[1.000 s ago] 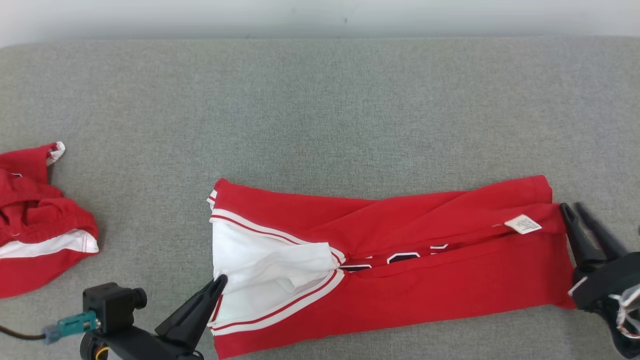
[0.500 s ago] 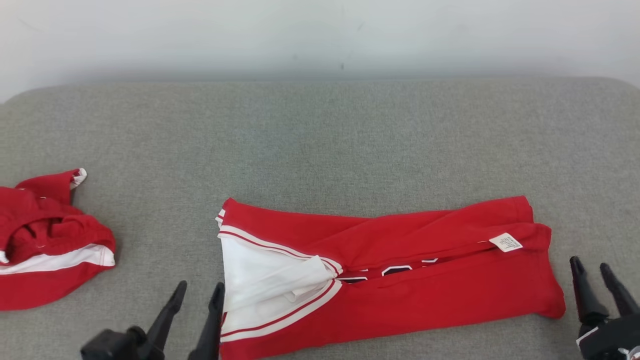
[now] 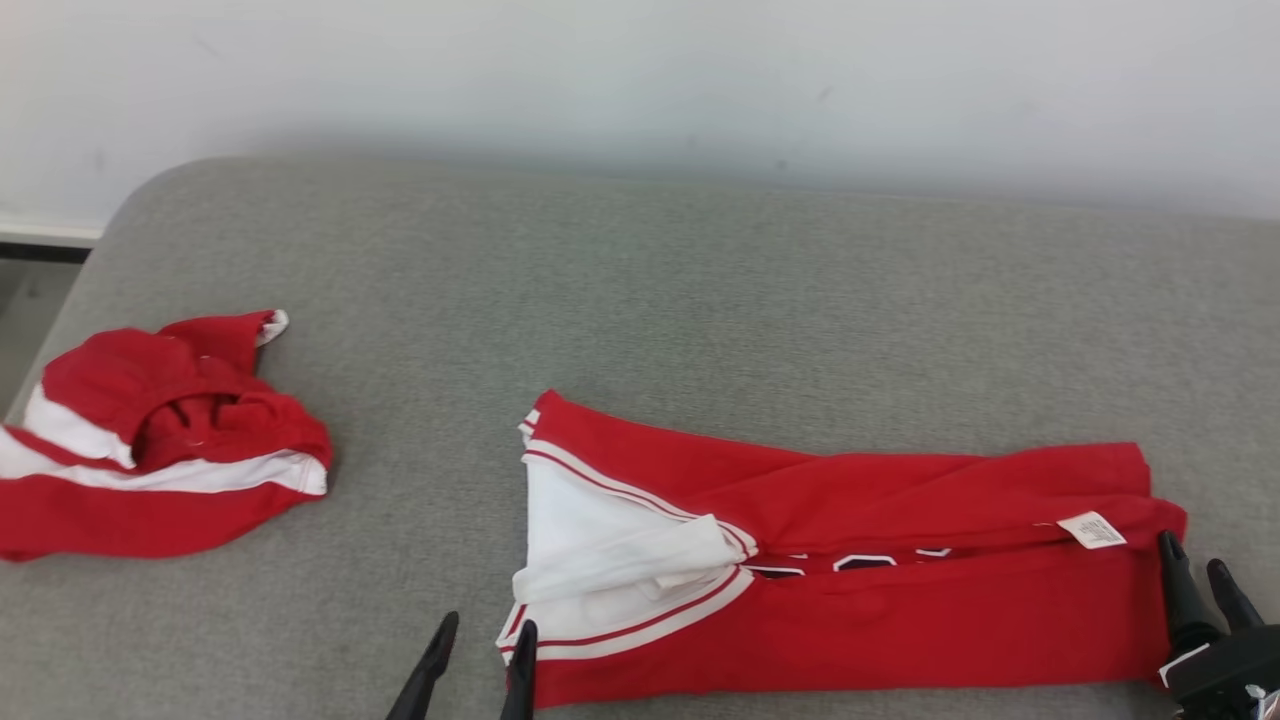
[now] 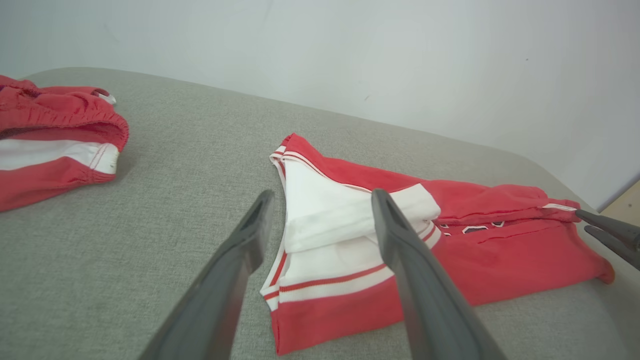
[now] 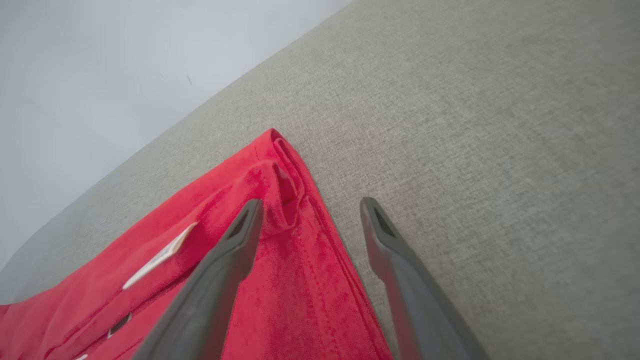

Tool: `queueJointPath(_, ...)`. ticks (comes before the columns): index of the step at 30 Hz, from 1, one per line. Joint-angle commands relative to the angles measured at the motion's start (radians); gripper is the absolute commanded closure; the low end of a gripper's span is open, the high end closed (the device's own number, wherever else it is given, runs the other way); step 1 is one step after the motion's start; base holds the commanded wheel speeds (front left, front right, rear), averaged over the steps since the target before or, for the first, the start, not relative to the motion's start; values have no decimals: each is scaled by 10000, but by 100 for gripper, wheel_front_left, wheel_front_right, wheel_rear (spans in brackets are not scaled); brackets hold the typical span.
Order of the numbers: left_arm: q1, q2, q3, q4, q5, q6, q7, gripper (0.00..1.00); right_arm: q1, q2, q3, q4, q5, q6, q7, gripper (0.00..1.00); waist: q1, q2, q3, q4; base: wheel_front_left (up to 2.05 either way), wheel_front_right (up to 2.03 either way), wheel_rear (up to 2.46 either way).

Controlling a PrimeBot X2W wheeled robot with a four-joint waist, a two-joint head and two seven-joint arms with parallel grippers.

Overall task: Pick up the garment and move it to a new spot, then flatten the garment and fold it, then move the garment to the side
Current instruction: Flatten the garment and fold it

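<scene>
Head view: the garment [image 3: 850,600], a red top folded into a long strip with white trim, lies flat on the grey cushion [image 3: 640,300], running from the centre out toward 4 o'clock. The left pincer [image 3: 485,640] sits at 6 o'clock, fingers apart and empty, with the garment's white-trimmed end just beside it at 2 o'clock. The right pincer [image 3: 1192,570] sits at 4 o'clock, fingers apart, with the garment's red end at its 9 o'clock. Whether it touches the cloth, I cannot tell. A second red garment [image 3: 150,470] lies crumpled at 9 o'clock, well apart.

Left wrist view: the left pincer [image 4: 321,200] is spread, the garment [image 4: 450,260] ahead from 12 to 3 o'clock.

Right wrist view: the right pincer [image 5: 311,205] is spread, astride the garment's [image 5: 310,290] edge at 12 o'clock.
</scene>
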Motion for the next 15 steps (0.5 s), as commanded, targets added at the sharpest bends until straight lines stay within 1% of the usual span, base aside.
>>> queueJointPath(1,118,-104,45,87,107,-106,-40,0,-116,-106,44,80,91,-20,14,0,1,1,-3,356,0,0,0)
queueJointPath(5,206,-405,268,361,449,-495,-40,0,-161,-267,173,475,377,-20,146,0,1,1,34,664,0,0,0)
queueJointPath(6,226,-461,351,404,519,-576,-40,0,-161,-310,206,578,434,-20,148,4,1,1,40,715,0,0,0)
queueJointPath(7,251,-514,425,446,587,-632,-40,0,-146,-347,241,672,454,-20,149,5,1,1,46,759,0,0,0)
queueJointPath(8,274,-560,508,481,652,-687,-40,0,-126,-337,288,711,557,-20,173,20,1,1,51,786,0,0,0)
queueJointPath(9,292,-607,591,492,687,-742,-40,0,-83,-298,332,721,668,-20,251,31,1,1,54,803,0,0,0)
queueJointPath(10,308,-655,663,505,719,-794,-40,0,-32,-288,402,697,748,-20,308,55,1,1,60,809,0,0,0)
queueJointPath(11,326,-701,733,524,773,-838,-40,0,30,-277,465,678,857,-20,409,71,1,1,62,806,0,0,0)
queueJointPath(12,349,-749,797,544,836,-892,-40,0,95,-259,528,665,961,-20,525,98,1,1,59,796,0,0,0)
queueJointPath(13,393,-793,855,556,863,-937,-41,0,158,-212,591,608,1110,-20,652,100,1,1,49,778,0,0,0)
queueJointPath(15,491,-880,957,613,858,-1039,-41,0,263,-188,745,447,1339,-20,885,100,1,1,25,715,0,0,0)
